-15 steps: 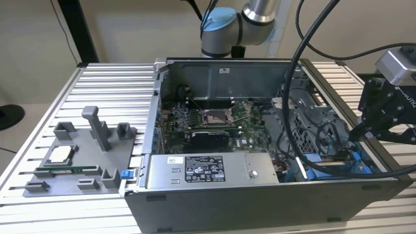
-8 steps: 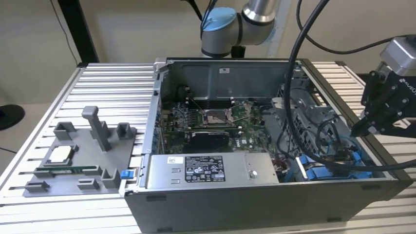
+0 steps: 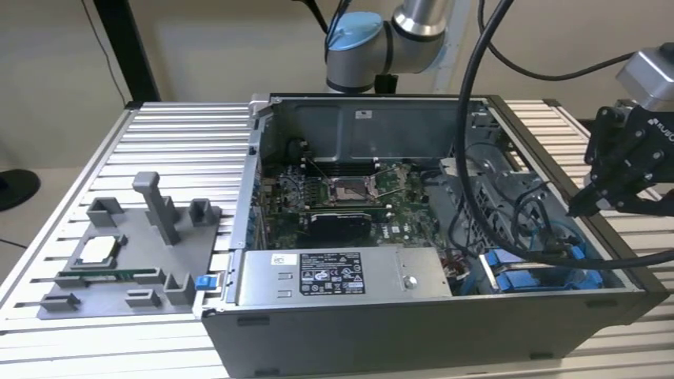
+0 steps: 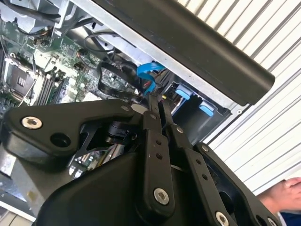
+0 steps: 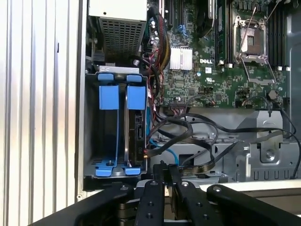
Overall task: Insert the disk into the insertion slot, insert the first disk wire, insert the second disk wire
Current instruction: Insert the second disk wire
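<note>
The disk [image 5: 137, 134] stands on edge inside the insertion slot [image 5: 91, 136], its blue carrier tabs [image 5: 136, 96] beside a second blue rail. My gripper [image 5: 168, 169] hovers over the case wall just outside the bay, fingers pressed together with nothing seen between them. In the second wrist view the gripper [image 4: 158, 103] points at a blue wire [image 4: 146, 77] looping near the bay's blue tabs. That blue wire [image 5: 167, 153] and a bundle of black wires [image 5: 197, 136] lie loose beside the disk. In the exterior view the gripper [image 3: 582, 207] hangs above the slot [image 3: 532, 276] at the case's right.
A grey power-supply box [image 3: 337, 276] lies along the front of the open case. The motherboard with its silver socket [image 3: 348, 189] fills the middle. A grey fixture with parts [image 3: 116, 260] sits on the slatted table at the exterior view's left. A person's hand [image 4: 284, 193] is near the table edge.
</note>
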`<state>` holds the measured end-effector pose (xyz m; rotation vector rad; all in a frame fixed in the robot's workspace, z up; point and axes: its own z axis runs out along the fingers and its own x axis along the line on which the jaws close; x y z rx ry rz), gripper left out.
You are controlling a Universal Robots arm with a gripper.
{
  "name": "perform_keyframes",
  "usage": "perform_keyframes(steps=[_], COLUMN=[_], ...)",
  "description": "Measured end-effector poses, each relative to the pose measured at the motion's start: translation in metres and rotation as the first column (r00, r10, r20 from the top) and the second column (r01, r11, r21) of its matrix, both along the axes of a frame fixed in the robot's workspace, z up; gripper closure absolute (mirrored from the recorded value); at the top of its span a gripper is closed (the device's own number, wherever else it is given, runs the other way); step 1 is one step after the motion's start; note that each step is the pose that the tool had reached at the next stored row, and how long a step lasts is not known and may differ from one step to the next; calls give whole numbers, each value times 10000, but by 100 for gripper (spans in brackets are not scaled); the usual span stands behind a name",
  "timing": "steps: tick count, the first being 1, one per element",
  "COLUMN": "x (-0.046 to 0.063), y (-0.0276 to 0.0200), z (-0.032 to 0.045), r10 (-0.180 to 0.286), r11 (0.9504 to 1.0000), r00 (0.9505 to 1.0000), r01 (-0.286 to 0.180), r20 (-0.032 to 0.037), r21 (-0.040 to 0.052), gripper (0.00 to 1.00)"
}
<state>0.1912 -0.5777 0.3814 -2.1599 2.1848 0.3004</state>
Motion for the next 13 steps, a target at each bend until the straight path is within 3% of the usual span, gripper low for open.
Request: perform_keyframes(steps=[13], x=[-161], y=[0], z=[60], r10=[0], r11=[10000], r00=[10000], r01=[0], r20=[57], r21=[-3], gripper=[100])
